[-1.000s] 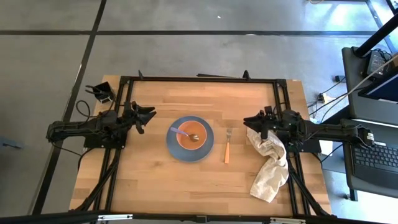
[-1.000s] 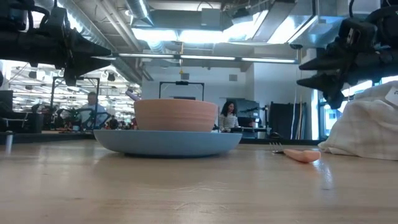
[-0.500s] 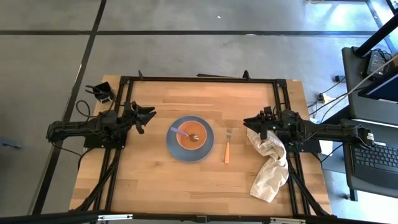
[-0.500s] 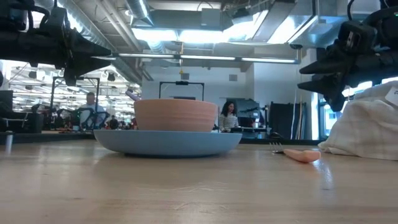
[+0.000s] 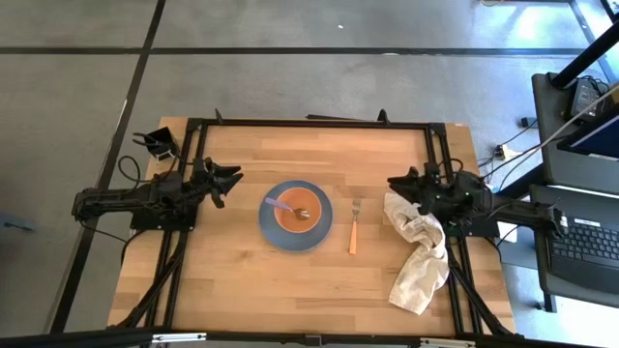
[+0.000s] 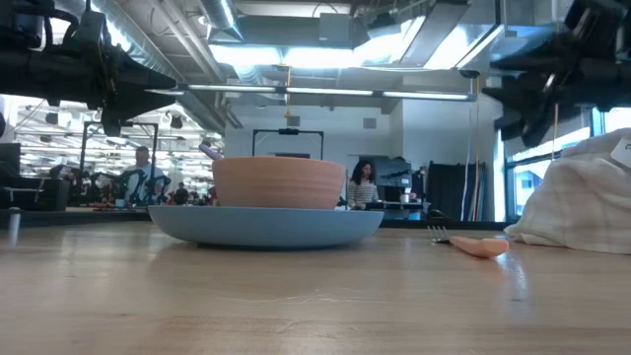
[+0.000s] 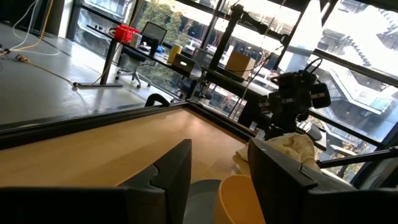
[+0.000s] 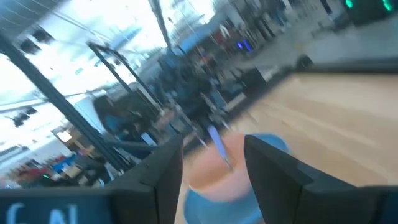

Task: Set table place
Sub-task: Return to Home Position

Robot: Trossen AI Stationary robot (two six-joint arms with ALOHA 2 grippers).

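- The right arm (image 5: 462, 197) has backed off since half a second ago. The right jaws were closer to the blue plate (image 5: 315, 238); now they hang farther from it, above the top end of the off-white cloth (image 5: 422, 259).
- The right jaws are spread apart with nothing in them. Same for the left jaws, well off the other side of the blue plate; the left arm (image 5: 155, 198) hasn't budged.
- On the table (image 5: 242, 280), the orange bowl (image 5: 290, 221) sits on the blue plate with the lilac-handled spoon (image 5: 279, 204) in it. The orange-handled fork (image 5: 353, 234) lies just beside the blue plate, not touching.
- So the place looks set to me, and the only thing left is the arms going home.
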